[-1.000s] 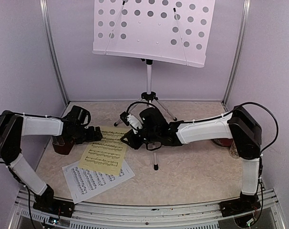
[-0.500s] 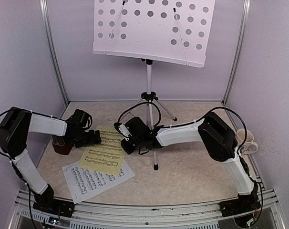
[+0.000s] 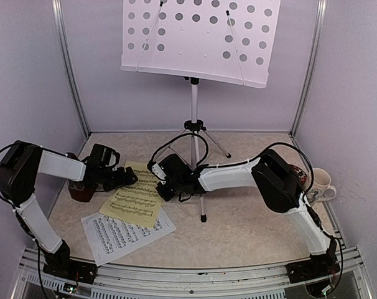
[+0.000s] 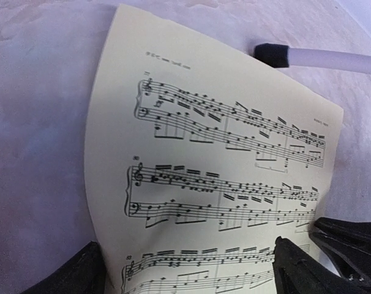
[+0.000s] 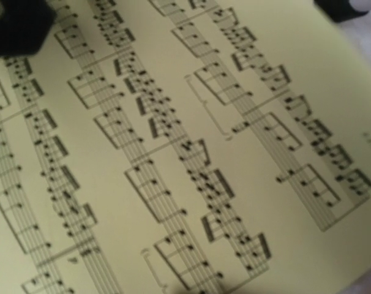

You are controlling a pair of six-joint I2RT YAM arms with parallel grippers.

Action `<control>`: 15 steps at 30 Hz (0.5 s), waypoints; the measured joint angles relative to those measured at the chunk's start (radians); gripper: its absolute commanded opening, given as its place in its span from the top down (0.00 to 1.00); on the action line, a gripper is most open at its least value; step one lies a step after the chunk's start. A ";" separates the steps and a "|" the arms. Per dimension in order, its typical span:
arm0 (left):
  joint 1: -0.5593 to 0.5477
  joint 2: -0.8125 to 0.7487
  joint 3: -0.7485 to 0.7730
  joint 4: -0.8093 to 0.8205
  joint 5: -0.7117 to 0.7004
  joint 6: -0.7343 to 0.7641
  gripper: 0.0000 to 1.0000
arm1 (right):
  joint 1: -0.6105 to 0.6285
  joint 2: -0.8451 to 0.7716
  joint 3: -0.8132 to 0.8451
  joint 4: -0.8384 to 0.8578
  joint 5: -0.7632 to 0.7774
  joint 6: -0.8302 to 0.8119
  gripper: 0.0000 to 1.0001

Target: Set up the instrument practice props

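Top view, music stand (image 3: 201,40): upright at the far middle of the table (image 3: 257,218), with the white perforated desk high and the tripod legs spread.
Top view, yellow sheet (image 3: 134,196): left of the stand's near leg, its near edge overlapping the white sheet (image 3: 123,235), which lies near-left.
Top view, metronome (image 3: 78,190): brown, at the far left, mostly hidden behind the left arm.
Top view, left gripper (image 3: 125,179): low at the yellow sheet's far-left edge.
Top view, right gripper (image 3: 162,189): low at the yellow sheet's right edge, just left of the stand's near leg.
Top view, mug (image 3: 322,184): at the right edge, beside the right arm.
Left wrist view, left gripper (image 4: 185,269): fingers (image 4: 302,275) spread wide apart, one on either side of the page's lower part.
Left wrist view, yellow sheet (image 4: 222,184): its left edge curves; a black-tipped stand leg (image 4: 320,58) lies just past its top right corner.
Right wrist view, yellow sheet (image 5: 173,153): fills the frame, very close and blurred.
Right wrist view, right gripper: I cannot tell whether its fingers are apart or closed.
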 measured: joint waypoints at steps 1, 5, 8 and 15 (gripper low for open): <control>0.001 0.000 -0.008 0.019 0.024 -0.002 0.09 | 0.000 0.000 0.000 0.000 -0.002 -0.001 0.89; 0.000 -0.005 -0.037 0.081 0.116 -0.012 0.08 | 0.000 0.000 -0.002 0.005 -0.008 -0.002 0.89; -0.004 -0.019 -0.060 0.107 0.177 -0.023 0.06 | 0.000 0.000 -0.005 0.011 -0.009 -0.002 0.89; -0.008 -0.066 -0.062 0.090 0.154 -0.042 0.05 | 0.000 -0.004 -0.027 0.044 -0.010 -0.010 0.90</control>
